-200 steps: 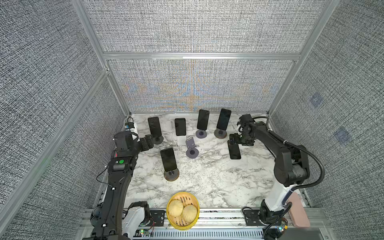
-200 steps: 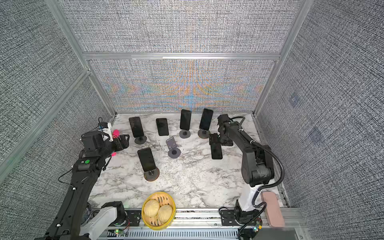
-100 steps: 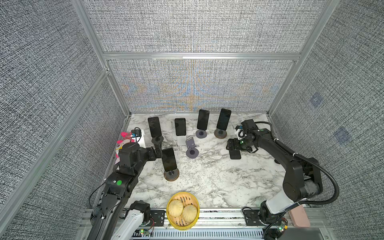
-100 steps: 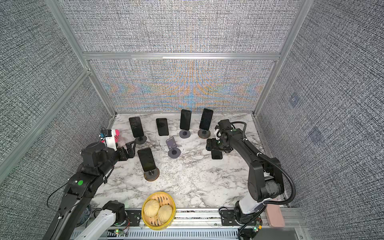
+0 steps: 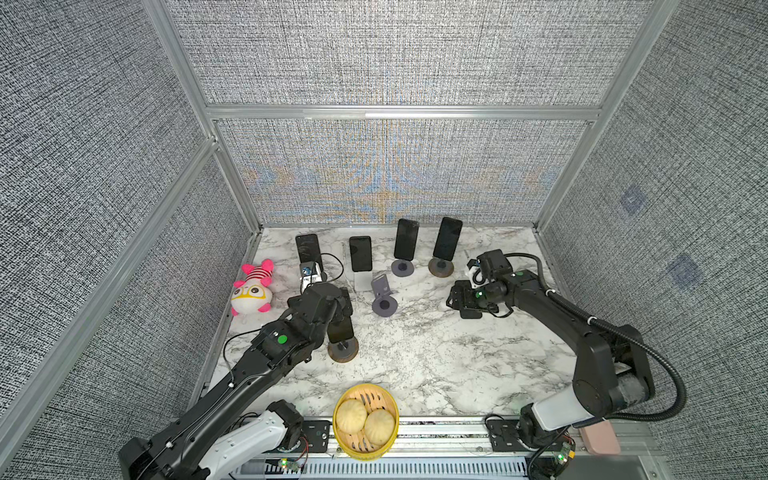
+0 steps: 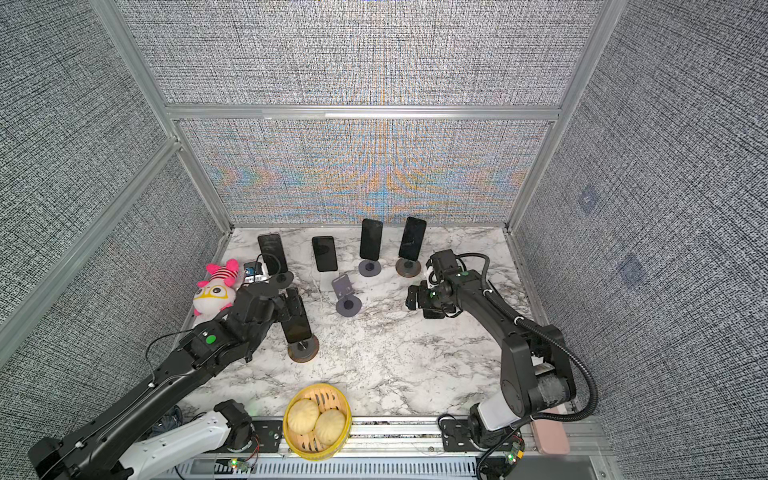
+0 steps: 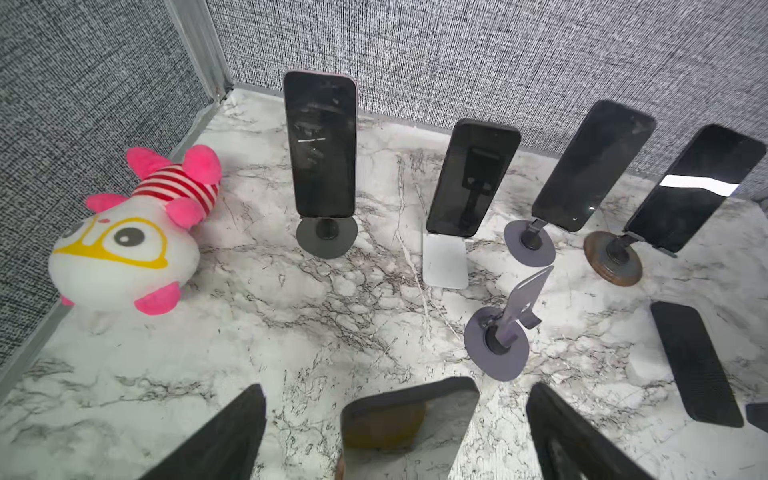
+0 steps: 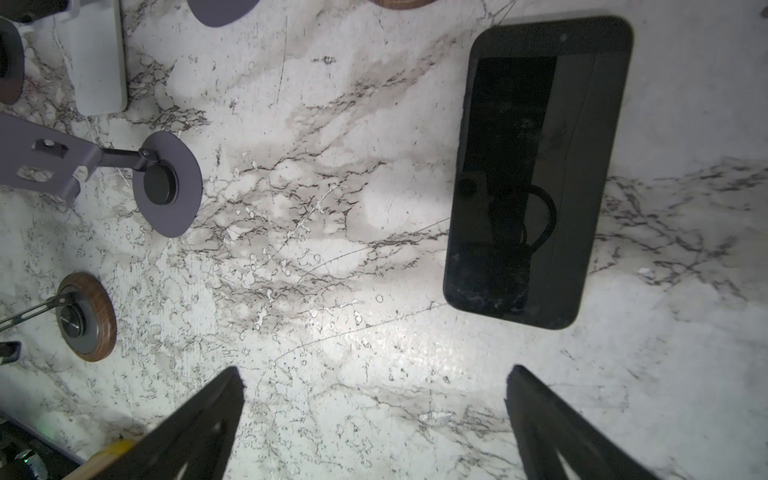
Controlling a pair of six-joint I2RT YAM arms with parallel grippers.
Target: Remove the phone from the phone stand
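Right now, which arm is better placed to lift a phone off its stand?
Left. The left gripper, open, flanks the top of the phone on the wood-based stand. The right gripper hangs open over a flat phone on the table.

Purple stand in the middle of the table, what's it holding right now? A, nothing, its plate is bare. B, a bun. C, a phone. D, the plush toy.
A: the purple stand shows a bare plate with no phone on it, while a phone lies flat on the marble table, apart from it.
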